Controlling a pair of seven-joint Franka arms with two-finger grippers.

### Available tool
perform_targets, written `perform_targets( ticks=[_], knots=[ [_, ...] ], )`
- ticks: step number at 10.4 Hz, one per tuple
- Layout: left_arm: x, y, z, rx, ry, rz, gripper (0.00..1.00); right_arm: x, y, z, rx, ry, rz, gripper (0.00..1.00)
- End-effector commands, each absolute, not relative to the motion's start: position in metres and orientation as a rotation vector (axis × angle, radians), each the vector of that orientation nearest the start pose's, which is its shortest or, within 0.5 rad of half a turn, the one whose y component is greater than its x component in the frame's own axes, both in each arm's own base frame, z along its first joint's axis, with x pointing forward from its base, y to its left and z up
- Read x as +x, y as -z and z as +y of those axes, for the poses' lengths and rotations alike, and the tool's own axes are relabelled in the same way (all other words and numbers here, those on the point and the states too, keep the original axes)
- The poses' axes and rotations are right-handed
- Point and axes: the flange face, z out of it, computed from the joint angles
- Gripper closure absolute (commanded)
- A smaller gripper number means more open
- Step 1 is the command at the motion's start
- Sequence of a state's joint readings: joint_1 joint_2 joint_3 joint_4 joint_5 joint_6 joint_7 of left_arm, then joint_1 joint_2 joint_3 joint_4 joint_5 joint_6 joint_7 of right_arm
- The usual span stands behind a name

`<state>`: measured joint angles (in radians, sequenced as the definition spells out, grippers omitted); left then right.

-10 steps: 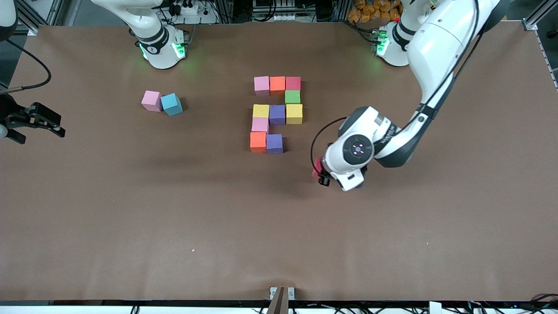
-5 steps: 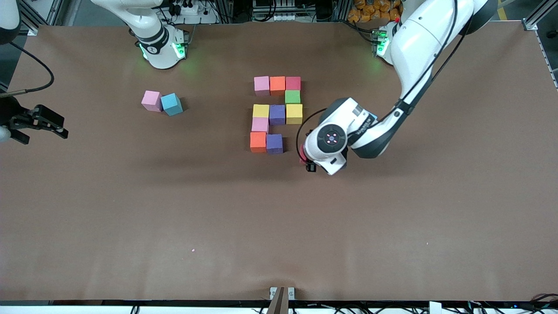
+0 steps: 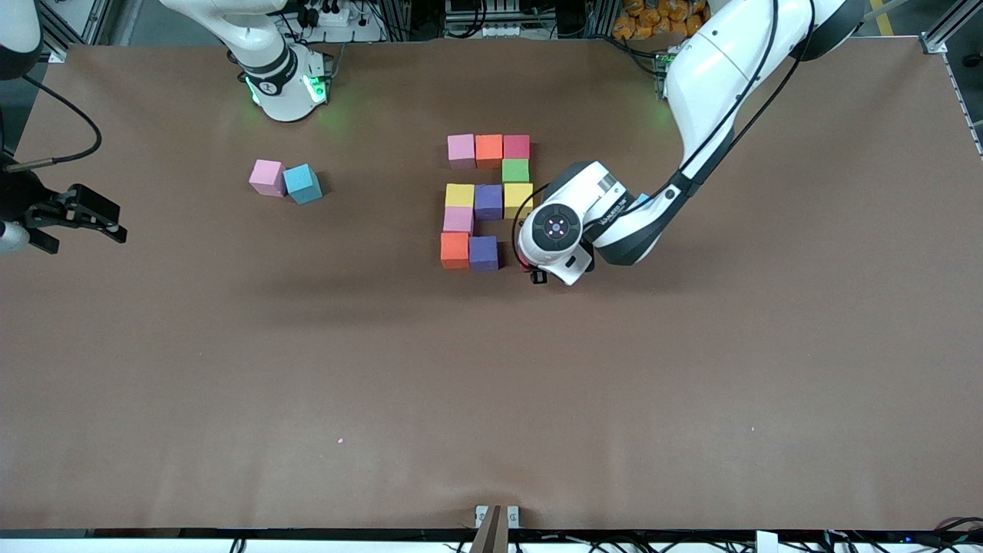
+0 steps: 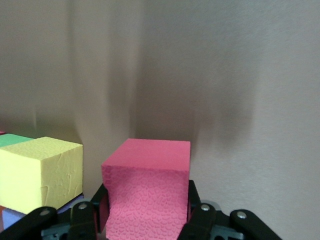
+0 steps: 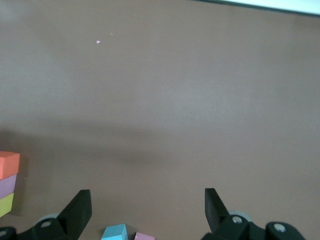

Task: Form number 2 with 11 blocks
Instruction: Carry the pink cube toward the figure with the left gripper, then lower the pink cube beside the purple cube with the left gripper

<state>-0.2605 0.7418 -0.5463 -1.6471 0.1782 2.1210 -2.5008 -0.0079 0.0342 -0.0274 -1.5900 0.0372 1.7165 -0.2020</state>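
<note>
Ten blocks lie touching in the middle of the table: pink (image 3: 461,148), orange (image 3: 488,148) and crimson (image 3: 516,145) in the row nearest the bases, green (image 3: 515,170), then yellow (image 3: 459,195), purple (image 3: 488,201), yellow (image 3: 516,197), pink (image 3: 458,220), and orange (image 3: 454,250) with purple (image 3: 483,253). My left gripper (image 3: 531,270) hangs over bare table just beside that last purple block, shut on a crimson block (image 4: 147,195) that its wrist mostly hides in the front view. My right gripper (image 3: 77,215) waits open at the right arm's end of the table.
A loose pink cube (image 3: 266,177) and a light-blue cube (image 3: 302,183) touch each other toward the right arm's end; both also show in the right wrist view, the light-blue cube (image 5: 114,232) beside the pink cube (image 5: 145,236). The left wrist view shows the yellow block (image 4: 40,172) close beside the held one.
The left arm has carried the crimson block across the table to the gap beside the purple block. The right gripper has shifted slightly.
</note>
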Motion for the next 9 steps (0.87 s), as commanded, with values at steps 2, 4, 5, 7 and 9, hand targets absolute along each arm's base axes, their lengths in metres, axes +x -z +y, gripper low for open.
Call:
perform_targets(
  ticks=[2, 4, 5, 7, 9],
  knots=[
    [0.482, -0.215, -0.460, 2.192, 0.245, 2.421, 0.39, 0.564, -0.639, -0.055, -3.118, 0.094, -0.146, 0.00],
    [0.473, -0.215, -0.470, 2.238, 0.200, 2.374, 0.39, 0.563, -0.649, -0.053, -3.118, 0.103, -0.147, 0.00],
    [0.473, -0.213, -0.470, 2.249, 0.178, 2.349, 0.39, 0.566, -0.643, -0.051, -3.117, 0.085, -0.156, 0.00],
    [0.467, -0.207, -0.472, 2.262, 0.163, 2.309, 0.39, 0.569, -0.639, -0.051, -3.129, 0.080, -0.164, 0.00],
    [0.466, -0.208, -0.473, 2.277, 0.155, 2.284, 0.38, 0.568, -0.640, -0.051, -3.127, 0.077, -0.161, 0.00]
  ],
)
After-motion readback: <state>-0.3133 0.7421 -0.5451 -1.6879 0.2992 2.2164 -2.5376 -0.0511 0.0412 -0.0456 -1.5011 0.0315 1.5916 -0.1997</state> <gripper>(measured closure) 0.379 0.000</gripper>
